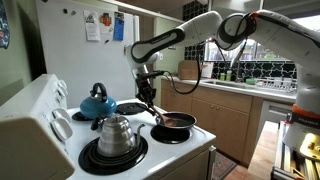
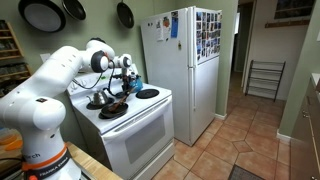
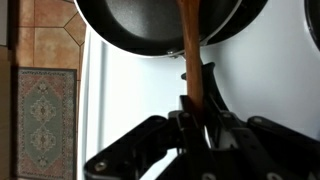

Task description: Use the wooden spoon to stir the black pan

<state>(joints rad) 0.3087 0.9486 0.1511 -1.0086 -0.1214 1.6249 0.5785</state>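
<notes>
The black pan (image 1: 174, 125) sits on the front burner of the white stove (image 1: 190, 155), near the stove's edge. It also shows in the wrist view (image 3: 140, 25) at the top and small in an exterior view (image 2: 113, 108). My gripper (image 1: 150, 100) hangs just above and beside the pan and is shut on the wooden spoon (image 3: 190, 50). The spoon's handle runs from my jaws (image 3: 197, 108) down over the pan's rim into the pan. The spoon's bowl is out of the wrist view.
A shiny steel kettle (image 1: 116, 135) stands on the near burner and a blue kettle (image 1: 96, 103) on the back one. A white fridge (image 2: 185, 60) stands next to the stove. A wooden counter (image 1: 240, 90) and a patterned rug (image 3: 45, 120) on the tile floor lie beyond.
</notes>
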